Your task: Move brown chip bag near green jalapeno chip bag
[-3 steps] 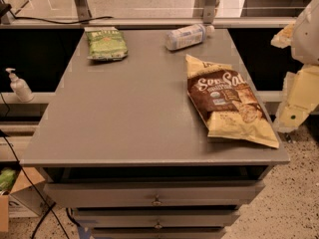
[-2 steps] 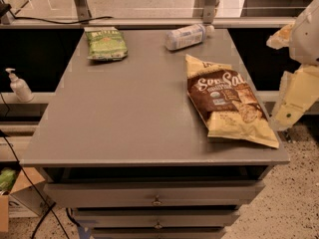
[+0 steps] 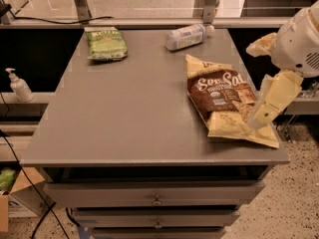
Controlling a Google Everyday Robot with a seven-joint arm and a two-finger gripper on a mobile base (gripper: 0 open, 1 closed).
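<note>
Cream-coloured and smooth, the claw (image 3: 273, 99) hangs at the right side of the flat grey tabletop (image 3: 124, 113). It sticks down from a round white arm piece (image 3: 299, 41) that looks like hard plastic. The arm comes in from the right edge and bends downward. The claw's long pale tip points down and to the left. The claw is open. Its tip sits over the pale end of the big crinkly brown chip bag (image 3: 222, 96), but I cannot tell if it touches.

The brown chip bag lies flat on the right side of the tabletop, near the front corner. It is dark brown in the middle with white curly letters, and its ends are pale yellow. It looks shiny and wrinkled.

The small flat bright green chip bag (image 3: 105, 44) lies at the back left, well apart from the brown one. A clear plastic bottle (image 3: 187, 36) with a pale label lies on its side at the back, between the two bags.

Under the tabletop are grey drawers (image 3: 157, 195) with little round knobs.
</note>
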